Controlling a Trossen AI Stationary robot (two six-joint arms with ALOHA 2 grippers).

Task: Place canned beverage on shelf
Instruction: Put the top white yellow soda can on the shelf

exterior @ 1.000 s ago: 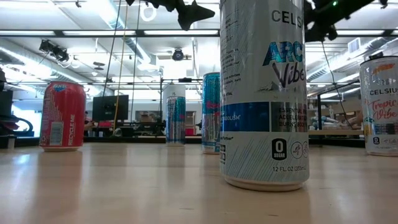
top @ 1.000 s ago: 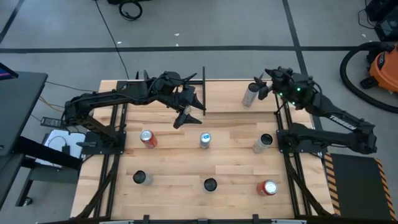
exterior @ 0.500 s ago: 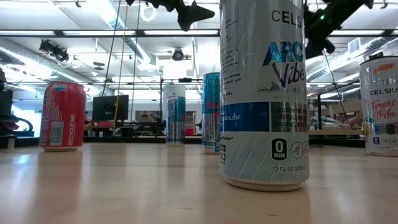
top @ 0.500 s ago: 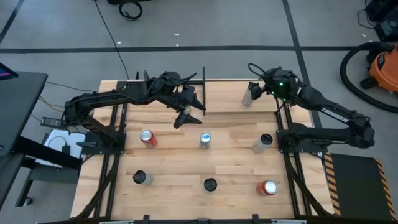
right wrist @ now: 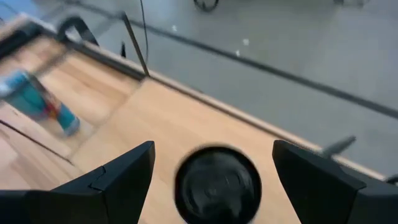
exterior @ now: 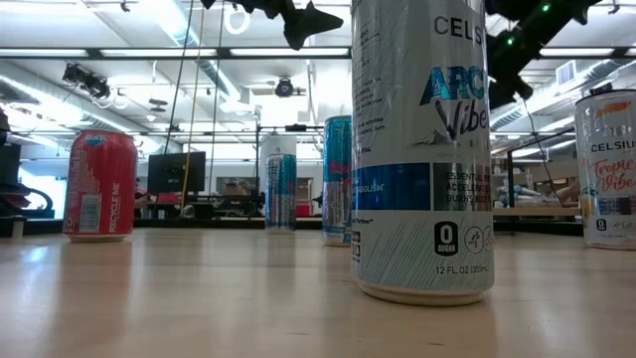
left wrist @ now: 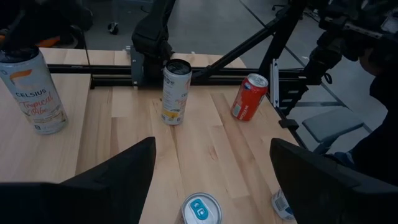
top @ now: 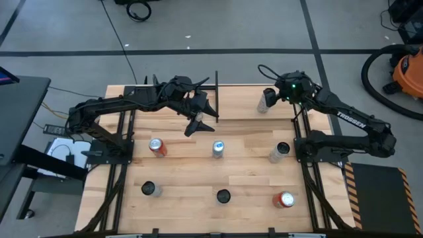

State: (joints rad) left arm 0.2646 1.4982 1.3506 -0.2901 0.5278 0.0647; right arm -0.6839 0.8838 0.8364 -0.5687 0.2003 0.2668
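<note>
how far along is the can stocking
One can already stands on the shelf. The right gripper is open around its top, either releasing or gripping it; the left gripper hangs open over the table by the shelf's left end. Six cans, like the red one, wait on the table.

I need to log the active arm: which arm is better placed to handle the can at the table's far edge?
Right. The right gripper, fingers open, hangs just beside that can, which shows between its fingers in the wrist view; the left gripper hovers mid-table, away from it.
</note>
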